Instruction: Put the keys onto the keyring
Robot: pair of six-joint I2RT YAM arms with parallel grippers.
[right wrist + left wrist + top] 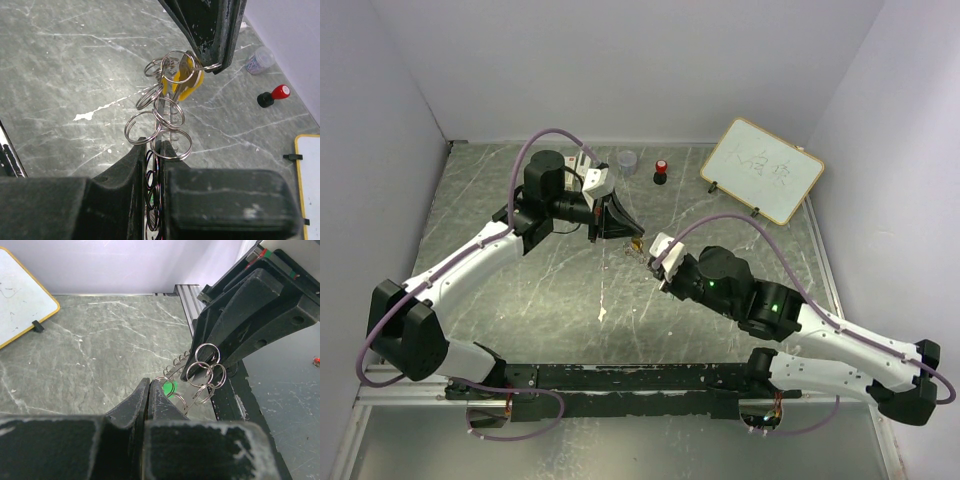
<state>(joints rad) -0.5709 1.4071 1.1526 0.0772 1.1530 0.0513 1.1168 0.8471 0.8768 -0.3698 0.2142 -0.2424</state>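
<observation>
**Top external view.** The keyring is strung between the left gripper and the right gripper. It sits left of the whiteboard, towards the arm bases.

**Left wrist view.** I find the left jaws pressed together with no gap. The green key shows just past their tips. The ring cluster hangs well right of the whiteboard.

**Right wrist view.** The right jaws stand all but closed on the lowest rings. The left gripper nips a top ring at its tip. The yellow key hangs against that ring, well left of the whiteboard.

**Handling.** I judge the keyring light. Its wire looks thin, stiff and slippery, and the loose links are apt to swing. It is best gripped flat across one ring's wire. The keys are tiny and best taken by their coloured heads.
</observation>
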